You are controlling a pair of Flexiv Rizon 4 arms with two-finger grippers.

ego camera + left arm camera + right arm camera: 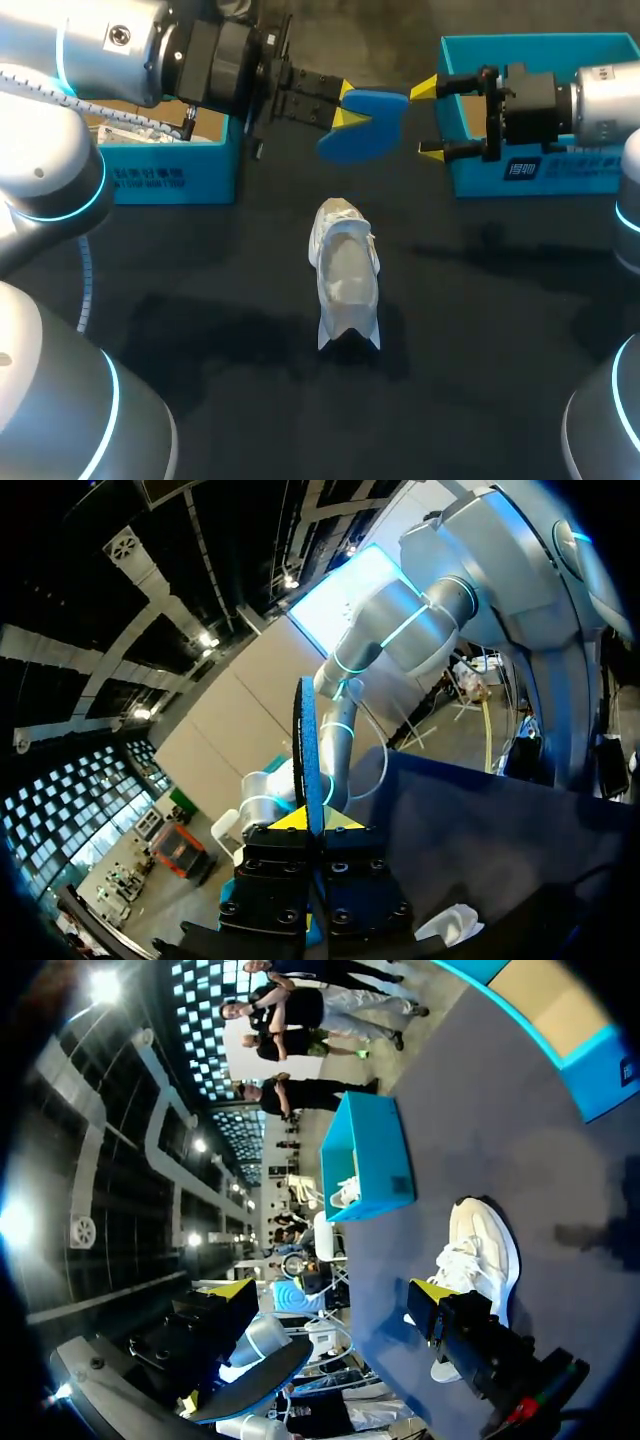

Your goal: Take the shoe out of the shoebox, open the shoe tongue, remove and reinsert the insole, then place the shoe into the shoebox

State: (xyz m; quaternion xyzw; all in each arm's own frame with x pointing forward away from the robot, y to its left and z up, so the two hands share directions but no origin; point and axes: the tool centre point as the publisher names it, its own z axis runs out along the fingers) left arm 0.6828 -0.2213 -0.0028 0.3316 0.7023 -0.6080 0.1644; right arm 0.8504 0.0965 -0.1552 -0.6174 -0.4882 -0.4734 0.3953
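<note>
"So, where's the shoe?"

"Out of its box. The shoe [347, 270] lies alone in the middle of the dark tabletop [200, 300], opening turned up, well apart from the left shoebox [170, 175] and the right shoebox [480, 180]. I read that as deliberate: lying there, its mouth is reachable from above when the insole goes back in."

"And the insole?"

"The insole [370, 125] is fully out of the shoe, up in the air beyond the shoe's far end. My left end effector [345, 105] has it clamped by one end, a yellow tip on each flat face. From the left wrist I see it edge-on, sticking straight out ahead of the fingers. Gripping one end leaves the other free, which I'd judge suits either a handover or feeding that end into the shoe."

"What's the right arm doing?"

"My right end effector [428, 118] hangs just beside the insole's free end, fingers spread wide, holding nothing. One tip is very near the insole; I can't tell whether it touches."

"How do the things look?"

"The shoe is a white low-cut trainer with a pale lining showing and laces bunched near the mouth. From above I can't tell toe from heel. The insole is bright blue, thin, round-ended and slightly curved."
</note>
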